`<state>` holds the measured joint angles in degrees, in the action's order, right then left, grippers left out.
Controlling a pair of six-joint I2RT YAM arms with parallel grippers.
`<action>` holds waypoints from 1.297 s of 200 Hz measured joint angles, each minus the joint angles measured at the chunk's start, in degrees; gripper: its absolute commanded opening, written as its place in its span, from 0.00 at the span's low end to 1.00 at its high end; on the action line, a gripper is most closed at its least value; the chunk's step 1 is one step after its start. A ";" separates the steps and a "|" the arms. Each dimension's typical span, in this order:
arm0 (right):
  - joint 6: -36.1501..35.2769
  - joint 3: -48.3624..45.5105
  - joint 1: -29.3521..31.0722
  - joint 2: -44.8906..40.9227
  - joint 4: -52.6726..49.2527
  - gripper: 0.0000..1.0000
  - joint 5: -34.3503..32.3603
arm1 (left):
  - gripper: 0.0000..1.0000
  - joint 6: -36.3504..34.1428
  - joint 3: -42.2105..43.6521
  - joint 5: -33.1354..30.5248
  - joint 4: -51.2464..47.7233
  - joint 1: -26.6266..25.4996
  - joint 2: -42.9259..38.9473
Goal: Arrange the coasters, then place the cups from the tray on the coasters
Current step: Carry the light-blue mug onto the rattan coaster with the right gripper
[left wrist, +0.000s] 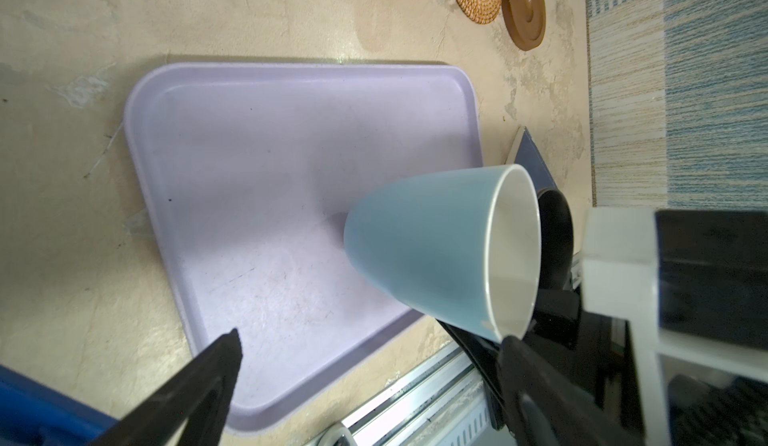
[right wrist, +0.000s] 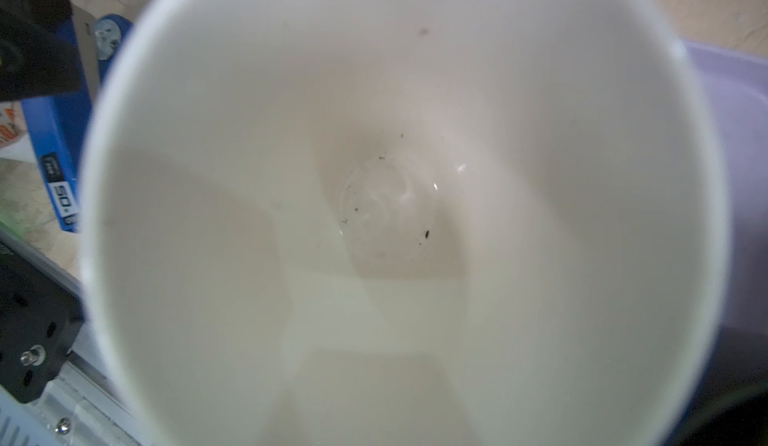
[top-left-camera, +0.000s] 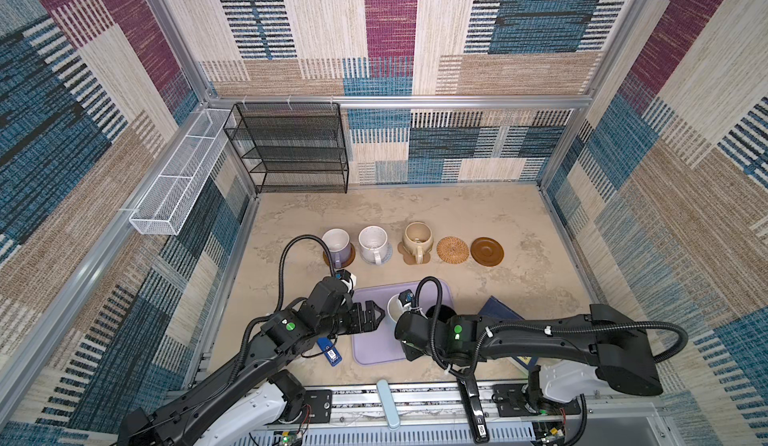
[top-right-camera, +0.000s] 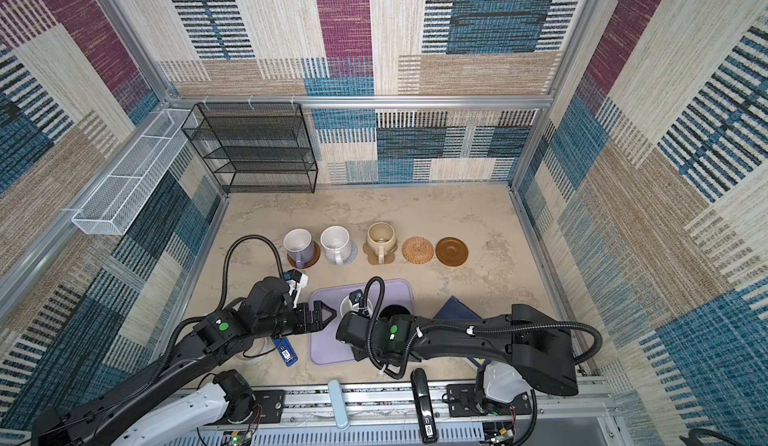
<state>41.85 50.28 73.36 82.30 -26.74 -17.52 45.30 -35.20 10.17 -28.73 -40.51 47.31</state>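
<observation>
- left gripper [top-left-camera: 376,315]: fingers wide apart, nothing between them. It sits over the left edge of the tray [top-left-camera: 374,350], tips aimed at the light blue mug [left wrist: 419,248].
- left wrist view: the mug stands past the fingertips, not between them, and closer to one finger [left wrist: 536,386].
- right gripper [left wrist: 467,336]: closed on the light blue mug. A black finger lies against the outer wall near the rim; the rest of the grip is hidden.
- right wrist view looks straight into the mug's white inside.
- mug base is at the tray floor; can't tell if it's lifted. black mug [top-left-camera: 440,313] is just beside it.
- back row of coasters [top-left-camera: 351,259]: lavender mug [top-left-camera: 336,244], white mug [top-left-camera: 372,242] and beige mug [top-left-camera: 417,238] each sit on one. rattan coaster [top-left-camera: 452,250] and brown coaster [top-left-camera: 487,251] are bare.
</observation>
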 measured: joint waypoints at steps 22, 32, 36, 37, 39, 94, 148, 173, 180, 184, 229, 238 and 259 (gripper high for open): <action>-1.20 0.00 -1.20 -1.29 1.14 0.00 0.09 | 0.99 0.00 -0.15 -1.60 0.07 0.00 -1.20; -1.55 0.09 -1.66 -1.57 1.27 0.00 0.13 | 0.99 0.00 -0.26 -2.60 0.11 0.00 -1.60; -1.68 0.11 -1.79 -1.70 1.27 0.00 0.20 | 0.99 0.02 -0.26 -2.56 0.20 0.00 -1.70; -1.70 0.11 -1.81 -1.75 1.27 0.00 0.20 | 0.99 0.02 -0.26 -2.56 0.20 0.00 -1.75; -1.86 0.11 -1.88 -1.84 1.29 0.00 0.24 | 0.99 0.02 -0.26 -2.58 0.22 0.00 -1.79; -6.12 0.13 -7.67 -7.56 1.55 0.00 2.78 | 0.99 0.42 0.24 -0.63 7.32 0.00 -3.04; -11.26 2.49 -15.08 -15.04 -0.33 0.00 4.52 | 0.99 0.17 -3.04 3.74 16.04 -0.02 2.27; -13.92 4.07 -20.74 -18.14 -3.02 0.00 5.11 | 0.99 -0.04 -5.25 5.22 19.47 -0.11 6.36; -14.62 4.72 -22.73 -18.88 -3.65 0.00 5.01 | 0.99 -0.07 -6.58 5.27 19.93 -0.17 7.91; -15.06 5.14 -23.89 -19.21 -4.02 0.00 4.94 | 0.99 -0.20 -7.28 5.29 20.26 -0.28 8.74; -19.89 7.87 -38.69 -18.73 -4.61 0.00 6.54 | 0.98 -0.79 -18.73 4.74 20.85 -1.66 21.49; -20.90 7.89 -41.57 -17.59 -4.50 0.00 7.82 | 0.97 -1.05 -21.07 4.55 20.65 -1.92 24.13; -22.71 8.11 -47.28 -13.53 -4.57 0.00 10.05 | 0.98 -1.81 -25.79 3.58 20.35 -2.16 29.64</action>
<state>19.14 58.39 26.09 68.77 -31.31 -7.46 43.48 -60.99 13.76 -8.38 -42.68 76.95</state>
